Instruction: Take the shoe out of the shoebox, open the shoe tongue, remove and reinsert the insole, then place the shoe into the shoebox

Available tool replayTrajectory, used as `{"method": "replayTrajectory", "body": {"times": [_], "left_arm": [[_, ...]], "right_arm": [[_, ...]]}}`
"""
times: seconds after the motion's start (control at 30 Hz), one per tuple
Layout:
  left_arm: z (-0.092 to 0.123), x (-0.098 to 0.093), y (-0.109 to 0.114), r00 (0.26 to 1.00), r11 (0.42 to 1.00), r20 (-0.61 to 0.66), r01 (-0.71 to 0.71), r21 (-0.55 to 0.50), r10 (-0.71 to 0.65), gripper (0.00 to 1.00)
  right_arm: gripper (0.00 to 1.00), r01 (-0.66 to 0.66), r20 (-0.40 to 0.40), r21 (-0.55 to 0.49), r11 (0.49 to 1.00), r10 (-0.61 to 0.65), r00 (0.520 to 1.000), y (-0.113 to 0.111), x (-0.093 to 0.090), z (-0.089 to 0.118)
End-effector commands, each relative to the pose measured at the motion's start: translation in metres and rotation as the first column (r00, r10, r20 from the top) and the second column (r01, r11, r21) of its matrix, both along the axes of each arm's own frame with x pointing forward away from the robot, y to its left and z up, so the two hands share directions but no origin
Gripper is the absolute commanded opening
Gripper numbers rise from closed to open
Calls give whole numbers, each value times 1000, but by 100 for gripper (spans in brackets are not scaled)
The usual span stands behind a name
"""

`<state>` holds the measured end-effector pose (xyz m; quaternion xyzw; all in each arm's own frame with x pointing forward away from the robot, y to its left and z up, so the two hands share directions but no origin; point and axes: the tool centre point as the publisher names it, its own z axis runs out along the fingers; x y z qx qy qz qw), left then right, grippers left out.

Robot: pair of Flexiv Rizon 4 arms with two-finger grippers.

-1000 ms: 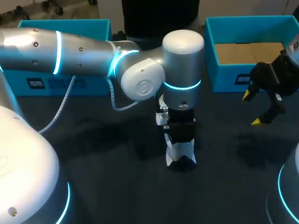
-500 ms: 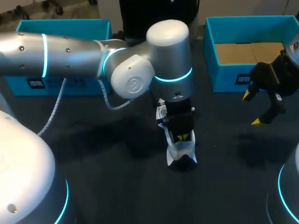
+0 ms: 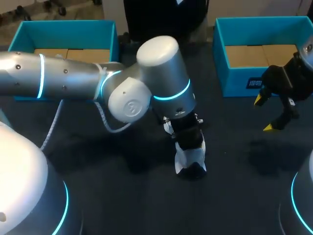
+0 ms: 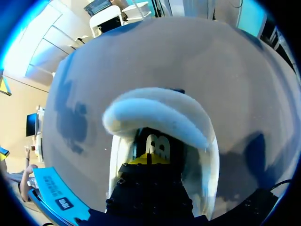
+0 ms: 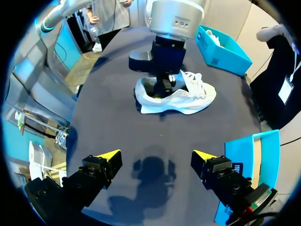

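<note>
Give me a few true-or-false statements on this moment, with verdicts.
1. The white lace-up sneaker stands on the dark table, outside both teal boxes. True.
2. The right tool grips the sneaker. False: it is open, empty and apart from it.
3. The left tool sits inside the sneaker's opening. True.
4. The sneaker lies sole up. False: it rests on its sole.

Silver left arm (image 3: pixel 63 81), cyan rings, white cable (image 3: pixel 104 125); black right pincer (image 3: pixel 266 114), yellow tips
</note>
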<state>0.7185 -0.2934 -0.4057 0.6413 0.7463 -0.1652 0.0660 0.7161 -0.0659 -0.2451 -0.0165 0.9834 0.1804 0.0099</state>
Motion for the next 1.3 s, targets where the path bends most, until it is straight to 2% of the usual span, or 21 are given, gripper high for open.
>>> {"method": "replayTrajectory", "body": {"times": [0.03, 0.3, 0.6, 0.97, 1.3], "left_arm": [[-27, -1, -5, 1000, 1000, 16, -18, 8, 18, 0], [-36, -6, 16, 999, 987, -44, 17, 161, -10, 0], [-32, -2, 39, 999, 963, 11, 26, 269, -30, 0], [0, 18, 50, 998, 969, 56, -17, 246, 4, 0], [23, 37, 36, 993, 966, 108, -65, 249, 39, 0]], "right_arm": [[100, 1, 0, -3, 1000, -1, 1000, 1, 0, -1], [100, 1, 0, -3, 1000, -1, 1000, 1, 0, -1], [100, 1, 0, -3, 1000, -1, 1000, 1, 0, -1], [100, 1, 0, -3, 1000, -1, 1000, 1, 0, -1], [100, 1, 0, -3, 1000, -1, 1000, 1, 0, -1]]}}
